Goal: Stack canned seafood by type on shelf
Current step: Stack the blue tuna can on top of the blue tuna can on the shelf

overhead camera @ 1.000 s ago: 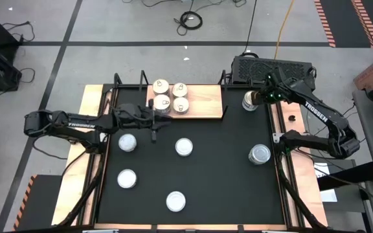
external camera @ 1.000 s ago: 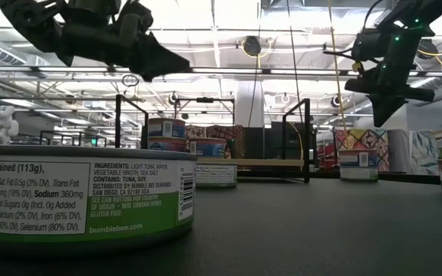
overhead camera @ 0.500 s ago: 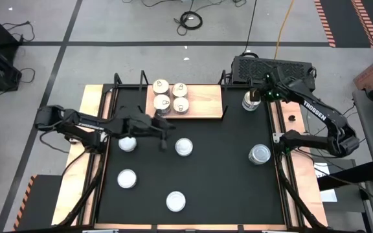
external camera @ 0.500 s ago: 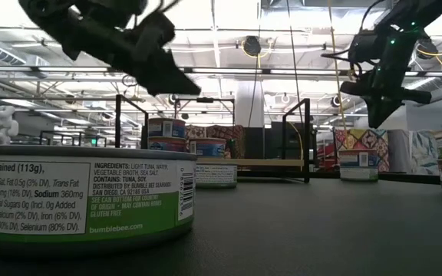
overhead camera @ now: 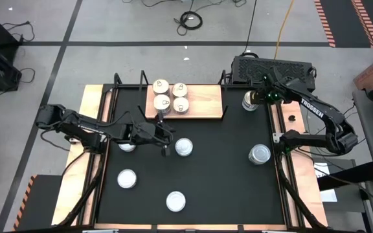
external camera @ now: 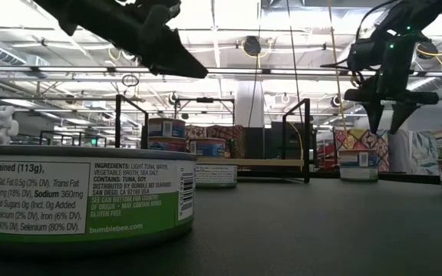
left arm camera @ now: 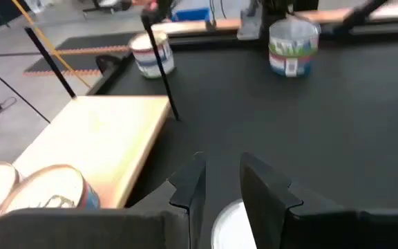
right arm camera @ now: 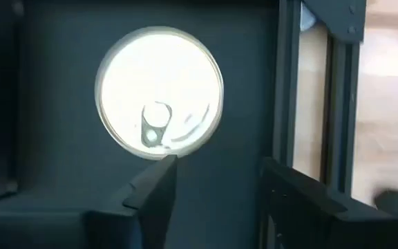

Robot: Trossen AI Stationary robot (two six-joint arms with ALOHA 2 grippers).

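Note:
The shelf [overhead camera: 203, 100], a light wooden board with black rods, lies at the table's far middle and bears several white-topped tins [overhead camera: 171, 96] on its left part. Silvery-topped tins stand loose on the black table. My left gripper [overhead camera: 166, 145] hangs narrowly open and empty just left of the middle tin [overhead camera: 184, 147], whose top [left arm camera: 230, 225] shows under its fingers [left arm camera: 268, 190]. My right gripper [right arm camera: 216, 194] is open above the far-right tin [right arm camera: 159, 93], which stands on the table [overhead camera: 249, 102]; the gripper is clear of it in the low view [external camera: 386, 115].
More tins stand at the left [overhead camera: 127, 178], the near middle [overhead camera: 175, 201], the right [overhead camera: 259, 154], and under my left arm [overhead camera: 125, 146]. The near one fills the low view's foreground [external camera: 83, 195]. Wooden strips run along both table sides [overhead camera: 92, 116]. The shelf's right half is bare wood.
My left gripper has swung toward the table's near edge and right, away from the shelf's left end and up to the middle tin. My right gripper, staying above the far-right tin, has opened from shut.

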